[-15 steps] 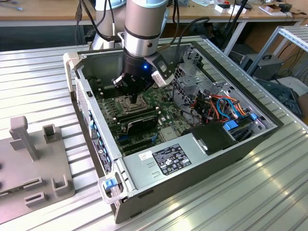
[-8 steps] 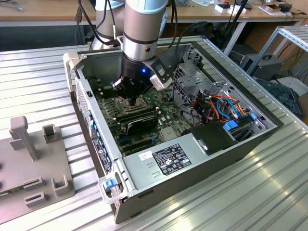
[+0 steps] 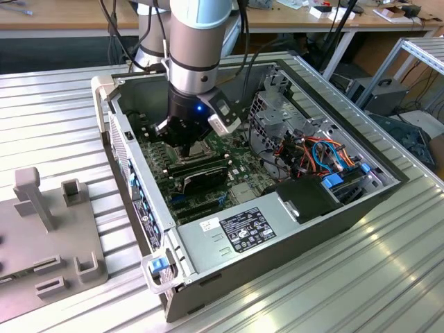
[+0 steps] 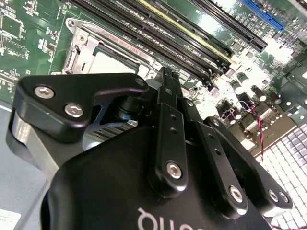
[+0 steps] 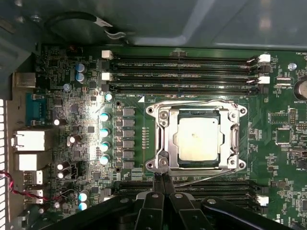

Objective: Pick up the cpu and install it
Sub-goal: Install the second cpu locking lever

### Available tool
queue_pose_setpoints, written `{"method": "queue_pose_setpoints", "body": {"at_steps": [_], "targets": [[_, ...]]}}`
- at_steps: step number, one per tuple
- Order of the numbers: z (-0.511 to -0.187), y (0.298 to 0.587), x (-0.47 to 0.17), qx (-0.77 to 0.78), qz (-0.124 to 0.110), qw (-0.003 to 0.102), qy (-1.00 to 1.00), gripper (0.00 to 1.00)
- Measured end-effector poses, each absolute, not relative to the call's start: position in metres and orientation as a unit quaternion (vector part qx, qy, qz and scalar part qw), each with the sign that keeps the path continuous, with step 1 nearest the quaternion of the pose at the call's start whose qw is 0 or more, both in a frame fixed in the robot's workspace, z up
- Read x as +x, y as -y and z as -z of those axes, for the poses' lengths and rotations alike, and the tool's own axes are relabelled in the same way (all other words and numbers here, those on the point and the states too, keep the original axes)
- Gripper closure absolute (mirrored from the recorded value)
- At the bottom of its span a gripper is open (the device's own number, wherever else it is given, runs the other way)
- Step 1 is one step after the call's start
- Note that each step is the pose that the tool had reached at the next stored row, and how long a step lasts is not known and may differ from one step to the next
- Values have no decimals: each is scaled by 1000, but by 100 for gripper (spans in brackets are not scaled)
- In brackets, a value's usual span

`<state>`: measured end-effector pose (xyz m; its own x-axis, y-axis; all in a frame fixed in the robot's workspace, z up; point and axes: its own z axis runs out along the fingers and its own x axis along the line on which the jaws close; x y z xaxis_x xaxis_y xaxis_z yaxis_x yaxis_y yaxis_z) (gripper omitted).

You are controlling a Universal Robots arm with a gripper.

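Observation:
The cpu (image 5: 198, 139) is a pale silver square lying flat in the motherboard socket, with the shiny metal socket frame (image 5: 164, 140) around its edges. It also shows as a pale patch (image 4: 109, 63) beyond the fingers in the second wrist view. My gripper (image 5: 161, 178) hangs just beside the socket's corner, its two black fingers pressed together with nothing between them. In the exterior view the gripper (image 3: 186, 141) is low inside the open computer case (image 3: 208, 267), over the green motherboard (image 3: 239, 170).
Long black memory slots (image 5: 184, 74) run on both sides of the socket. A black card (image 3: 201, 177) lies near the gripper. A power supply (image 3: 243, 229) and coloured cables (image 3: 322, 152) occupy the case's other end. A grey fixture (image 3: 48, 236) sits at the exterior view's left.

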<state>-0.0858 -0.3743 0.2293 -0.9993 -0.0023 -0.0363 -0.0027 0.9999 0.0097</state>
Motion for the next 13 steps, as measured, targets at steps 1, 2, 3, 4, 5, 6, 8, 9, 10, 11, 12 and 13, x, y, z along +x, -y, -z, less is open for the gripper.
{"method": "queue_pose_setpoints", "body": {"at_steps": [1,2,3,4,5,6,8,9,10,11,12,13], "targets": [[-228,374,-86,-1,-5,18,-1000,89],[-227,374,-86,-1,-4,18,-1000,89],[-227,373,-86,-1,-4,18,-1000,89],[-226,373,-86,-1,-5,18,-1000,89],[-225,373,-87,-1,-5,18,-1000,89],[-224,373,-87,-1,-4,18,-1000,89],[-222,372,-88,-1,-4,18,-1000,89],[-220,372,-88,-1,-4,18,-1000,89],[-218,372,-88,-1,-3,18,-1000,89],[-217,372,-88,-1,-3,18,-1000,89],[-214,372,-90,-1,-3,18,-1000,89],[-213,372,-91,-1,-3,18,-1000,89]]}}
